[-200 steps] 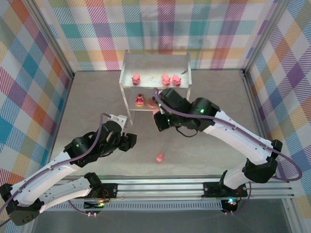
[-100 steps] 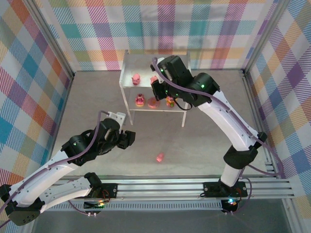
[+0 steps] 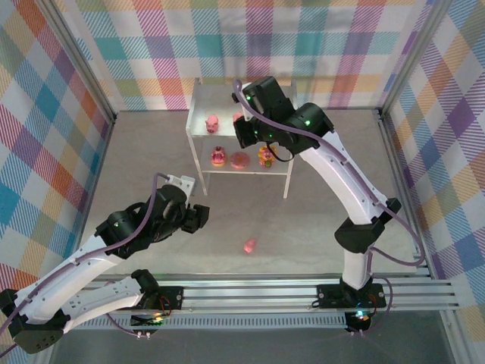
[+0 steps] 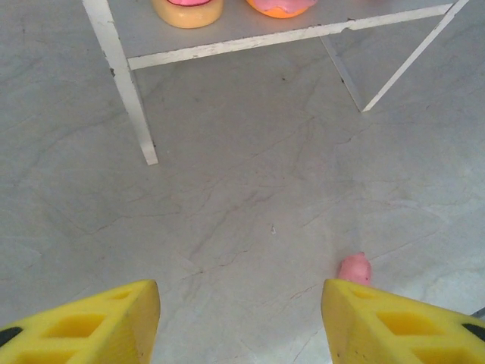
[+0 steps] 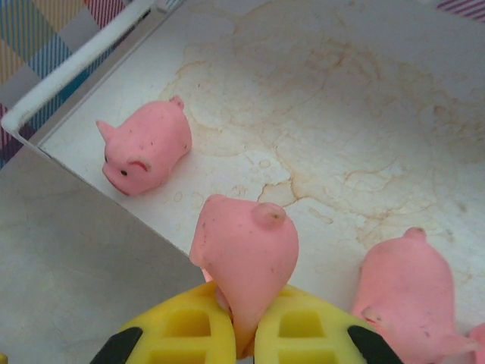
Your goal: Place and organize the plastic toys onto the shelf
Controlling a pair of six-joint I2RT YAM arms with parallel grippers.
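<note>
Plastic toys [image 3: 239, 159] counted: seven whole ones, plus one cut-off pink sliver [image 5: 476, 341] at the picture's edge, too little to name.

Pigs, four sure:
- held pig [image 5: 244, 250], pinched between the yellow fingers of the right gripper [image 5: 244, 334], which is clamped on it. It hangs over the shelf [image 3: 216, 97], above the top tier [image 5: 341, 91] close to its near edge. I cannot tell whether it touches the surface.
- corner pig [image 5: 145, 152], lying on the top tier at the near-left corner, just inside the left rim.
- third pig [image 5: 409, 284], on the top tier to the right of the held one, near the near edge, with the sliver just beside it.
- loose pig [image 4: 354, 268], alone on the table [image 4: 250, 189], well apart from the shelf.

Lower tier [image 4: 341, 17], three in a row along its near edge: pink-red figure [image 3: 218, 158], ring donut [image 3: 239, 159], yellow-orange-red figure [image 3: 265, 156].

Left gripper [image 4: 241, 318]: jaws apart, nothing between them, well above the table, with the loose pig just ahead of its right finger.

Open room: the stained far half of the top tier is bare. There is a gap between the corner pig and the held pig. Bare table runs from the left gripper to the near-left leg [image 4: 130, 98].
</note>
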